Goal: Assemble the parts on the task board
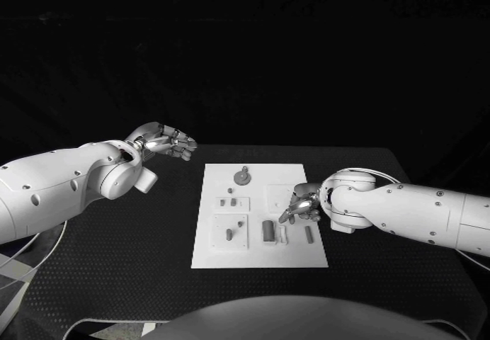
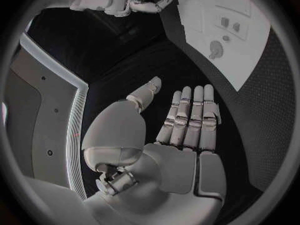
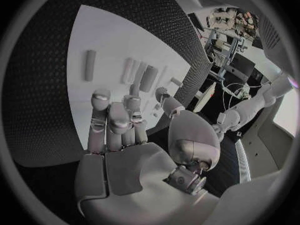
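The white task board (image 1: 260, 255) lies in the middle of the black table. Grey parts are spread on it: a round piece (image 1: 243, 177) near the far end, two small blocks (image 1: 226, 203) at the left, a thick cylinder (image 1: 268, 230) and thin pins (image 1: 309, 234) near the front. My right hand (image 1: 302, 205) hovers over the board's right side with its fingers close together, partly curled and pointing down, holding nothing; in the right wrist view its fingers (image 3: 112, 120) reach toward the cylinder (image 3: 149, 78) and a pin (image 3: 90, 65). My left hand (image 1: 163, 142) hangs above the table, back and left of the board, fingers straight (image 2: 190, 115) and empty.
The black mat (image 1: 122, 248) runs wide on both sides of the board. In the left wrist view the board (image 2: 250, 45) lies beyond the fingertips, with my right hand (image 2: 147, 0) at its far side.
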